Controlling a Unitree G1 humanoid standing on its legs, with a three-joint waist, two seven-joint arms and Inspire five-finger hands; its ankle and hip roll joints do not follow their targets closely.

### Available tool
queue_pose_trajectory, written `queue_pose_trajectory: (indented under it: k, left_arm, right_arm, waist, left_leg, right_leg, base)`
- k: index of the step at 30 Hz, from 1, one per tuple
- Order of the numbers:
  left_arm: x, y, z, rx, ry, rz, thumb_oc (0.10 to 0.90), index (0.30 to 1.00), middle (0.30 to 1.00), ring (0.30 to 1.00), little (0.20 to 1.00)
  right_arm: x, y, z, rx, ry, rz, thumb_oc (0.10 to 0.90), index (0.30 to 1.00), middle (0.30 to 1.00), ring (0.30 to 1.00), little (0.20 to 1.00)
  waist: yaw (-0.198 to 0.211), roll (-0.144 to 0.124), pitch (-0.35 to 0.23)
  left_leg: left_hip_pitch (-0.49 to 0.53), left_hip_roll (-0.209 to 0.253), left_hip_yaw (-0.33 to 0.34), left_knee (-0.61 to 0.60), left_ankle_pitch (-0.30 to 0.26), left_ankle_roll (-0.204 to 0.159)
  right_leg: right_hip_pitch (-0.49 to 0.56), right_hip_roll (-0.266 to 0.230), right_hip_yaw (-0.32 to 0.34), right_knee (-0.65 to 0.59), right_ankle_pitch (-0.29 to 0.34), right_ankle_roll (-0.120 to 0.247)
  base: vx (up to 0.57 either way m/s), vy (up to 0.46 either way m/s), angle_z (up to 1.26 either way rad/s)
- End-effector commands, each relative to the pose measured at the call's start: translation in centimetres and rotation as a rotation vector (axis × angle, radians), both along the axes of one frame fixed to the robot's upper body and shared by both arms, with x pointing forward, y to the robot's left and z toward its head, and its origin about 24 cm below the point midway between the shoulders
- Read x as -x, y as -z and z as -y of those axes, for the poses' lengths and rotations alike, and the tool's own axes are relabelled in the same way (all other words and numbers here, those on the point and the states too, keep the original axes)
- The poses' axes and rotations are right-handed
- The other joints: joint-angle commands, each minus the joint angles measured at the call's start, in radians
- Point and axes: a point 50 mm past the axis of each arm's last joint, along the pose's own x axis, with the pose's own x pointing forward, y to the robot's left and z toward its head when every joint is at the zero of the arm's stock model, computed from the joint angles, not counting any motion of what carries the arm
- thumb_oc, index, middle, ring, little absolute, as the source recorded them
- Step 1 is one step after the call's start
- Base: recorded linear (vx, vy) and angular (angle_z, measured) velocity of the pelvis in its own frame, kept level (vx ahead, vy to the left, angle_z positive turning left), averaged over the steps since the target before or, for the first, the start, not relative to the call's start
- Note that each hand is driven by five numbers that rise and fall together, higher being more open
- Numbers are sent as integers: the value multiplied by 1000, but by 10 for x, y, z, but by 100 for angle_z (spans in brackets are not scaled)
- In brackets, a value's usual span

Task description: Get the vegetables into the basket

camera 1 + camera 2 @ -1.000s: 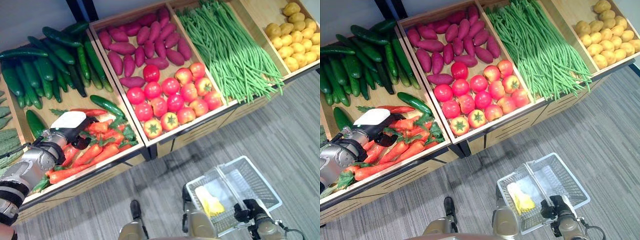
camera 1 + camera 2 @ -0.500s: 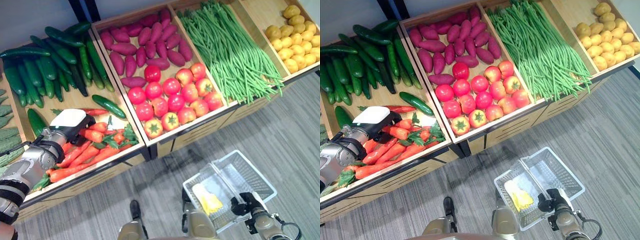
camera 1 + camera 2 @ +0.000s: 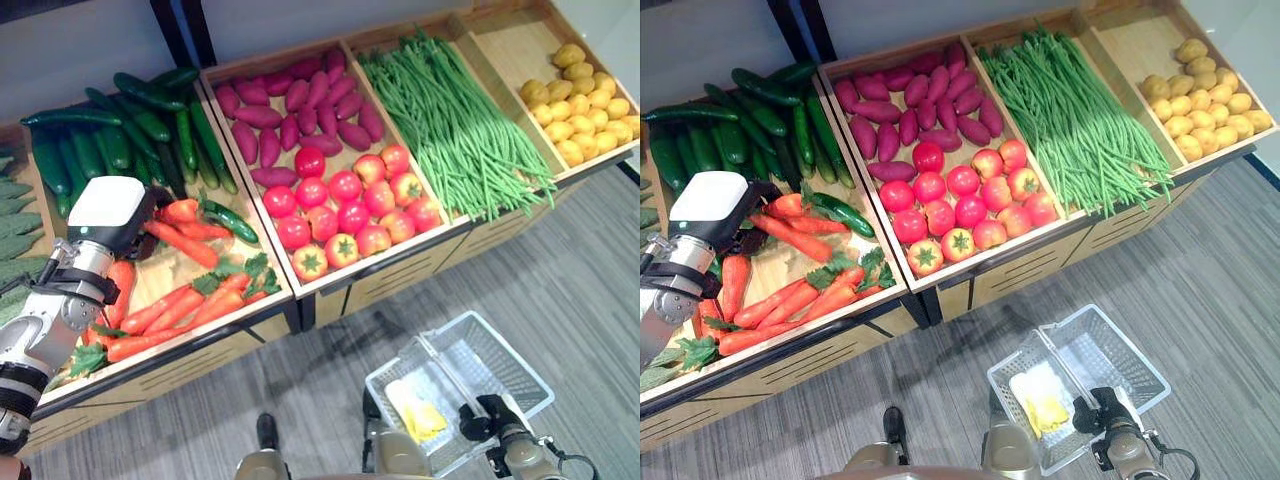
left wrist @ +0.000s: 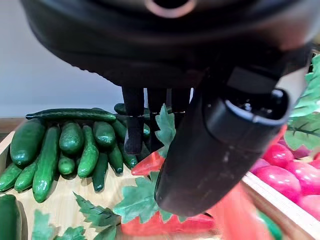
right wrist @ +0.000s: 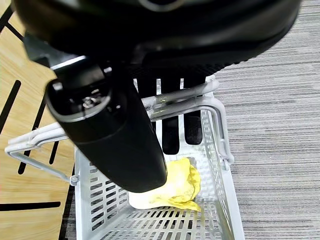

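My left hand (image 3: pixel 105 205), with a white cover on its back, hovers over the carrot crate (image 3: pixel 170 355) at the left. Its fingers (image 4: pixel 134 125) and thumb are curled round an orange carrot (image 3: pixel 185 245) with green leaves (image 4: pixel 142 197), which sticks out towards the tomatoes. More carrots (image 3: pixel 190 305) lie in the crate below. Low at the right, my right hand (image 3: pixel 497 420) is shut on the handles (image 5: pixel 175 100) of a grey plastic basket (image 3: pixel 511 346) above the floor. A yellow and white thing (image 5: pixel 175 185) lies inside the basket.
Along the wooden stand from left to right lie cucumbers (image 3: pixel 130 130), purple sweet potatoes (image 3: pixel 290 115), red tomatoes (image 3: pixel 350 205), green beans (image 3: pixel 450 120) and small yellow potatoes (image 3: pixel 585 100). Grey floor (image 3: pixel 580 270) stretches in front of the stand.
My left hand has risen from the carrot pile and moved back towards the cucumbers, taking a carrot up with it. The right hand still holds the basket.
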Motion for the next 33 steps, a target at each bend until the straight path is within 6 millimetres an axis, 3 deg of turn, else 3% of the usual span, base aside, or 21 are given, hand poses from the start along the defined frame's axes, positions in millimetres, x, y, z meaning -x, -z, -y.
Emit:
queue_pose_trajectory:
  k: [1, 8, 14, 22, 33]
  left_arm:
    - [-2, -53, -11, -18, -15, 194, 400, 300, 300, 300, 300]
    - [2, -50, -13, 68, -17, 228, 400, 300, 300, 300, 300]
    - [8, -75, 2, 54, 74, 333, 400, 300, 300, 300, 300]
    - [13, -92, 22, 70, 189, 401, 400, 300, 300, 300, 300]
    - [14, -90, 36, 91, 259, 378, 400, 300, 300, 300, 300]
  right_arm:
    - [4, -9, 19, 80, -8, 17, 400, 300, 300, 300, 300]
    - [10, -7, 18, 80, -3, 8, 400, 300, 300, 300, 300]
    - [13, -6, 18, 81, 0, 1, 400, 300, 300, 300, 300]
    - [14, -4, 16, 76, -1, -4, 400, 300, 300, 300, 300]
    - [17, -4, 17, 78, 5, -11, 400, 300, 300, 300, 300]
  waist:
    - [-10, -17, -75]
    - [-10, -25, -83]
    - [-4, -29, -93]
    - [-2, -28, -100]
    - [-7, -22, -99]
  left_leg:
    - [-25, 16, -85, 1, -12, -17]
    - [-18, 18, -84, 1, -13, -17]
    - [-12, 19, -86, 1, -16, -19]
    - [-7, 20, -89, 1, -18, -19]
    - [0, 11, -87, 1, -23, -14]
  right_leg:
    - [12, -90, 25, 0, -23, 101]
    - [19, -85, 25, 0, -28, 99]
    - [29, -85, 22, 0, -31, 98]
    - [35, -86, 20, 0, -34, 97]
    - [42, -91, 24, 0, -37, 98]
  base:
    - [0, 0, 0]
    - [0, 0, 0]
    - [0, 0, 0]
    - [0, 0, 0]
    - [0, 0, 0]
